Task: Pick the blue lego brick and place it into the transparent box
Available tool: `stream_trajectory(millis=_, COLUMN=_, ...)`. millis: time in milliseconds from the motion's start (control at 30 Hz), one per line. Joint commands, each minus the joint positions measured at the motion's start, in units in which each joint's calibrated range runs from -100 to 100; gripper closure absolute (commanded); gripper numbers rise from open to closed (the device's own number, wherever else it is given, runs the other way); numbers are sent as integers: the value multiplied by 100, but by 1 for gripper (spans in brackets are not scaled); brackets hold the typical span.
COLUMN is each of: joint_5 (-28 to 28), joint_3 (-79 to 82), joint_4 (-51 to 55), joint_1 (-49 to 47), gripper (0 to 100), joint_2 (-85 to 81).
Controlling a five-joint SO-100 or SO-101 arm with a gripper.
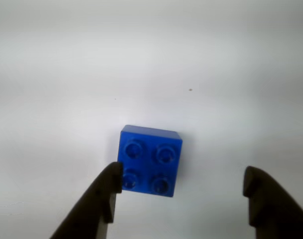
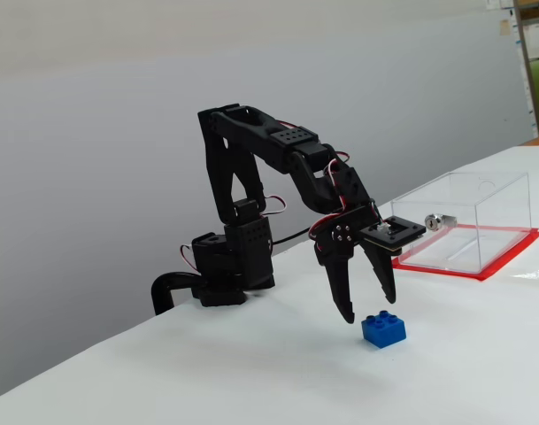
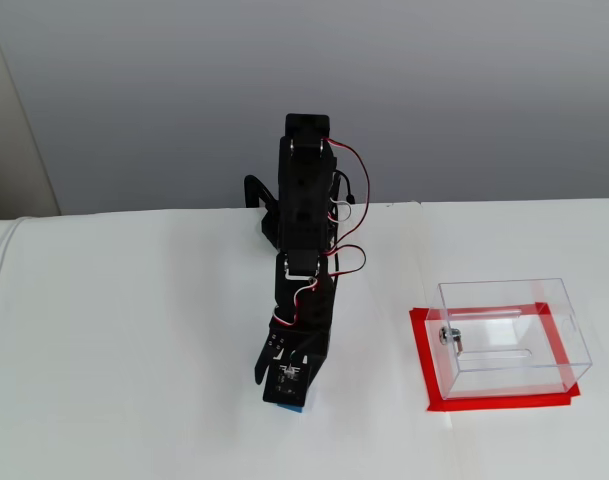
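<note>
1. Blue brick (image 1: 150, 160) is sitting studs-up on the white table (image 2: 251, 381), nearer its front edge than its back edge in a fixed view, with nothing gripping it.
2. Gripper (image 1: 183, 179) is hanging right over it with the fingers spread wide, way wider than the brick. In the wrist view the left finger (image 1: 99, 204) is overlapping the brick's lower left corner, and the right one is sitting well off to the side.
3. In a fixed view the fingertips are pointing down just above and beside the brick (image 2: 383, 329); can't tell if they're touching it.
4. Clear box (image 3: 512, 335) on its red base is sitting over toward the table's right edge, well apart from the arm (image 3: 304, 250).
5. Silver lock (image 3: 448, 336) is showing on the box's left wall.
</note>
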Motion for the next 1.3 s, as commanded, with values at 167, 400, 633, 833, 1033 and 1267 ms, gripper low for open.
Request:
stream_trajectory(millis=167, joint_5=24, joint_3=-277, joint_4=-219, joint_1=-33, gripper=73, joint_2=253)
stream_trajectory(millis=400, joint_5=35, joint_3=-286, joint_4=-228, joint_1=-233, gripper=73, joint_2=584)
stream_trajectory(millis=633, joint_5=-7, joint_3=-277, joint_4=-306, joint_1=-366, gripper=73, joint_2=635)
stream_trajectory(millis=833, joint_5=-7, joint_3=-277, joint_4=-306, joint_1=-343, gripper=73, joint_2=669)
stream_trajectory(millis=1033, joint_5=-7, joint_3=-277, joint_4=-271, joint_1=-321, gripper=77, joint_2=669)
stream_trajectory(millis=1267, joint_5=-2, joint_3=-277, joint_4=-245, joint_1=-314, gripper=91, joint_2=635)
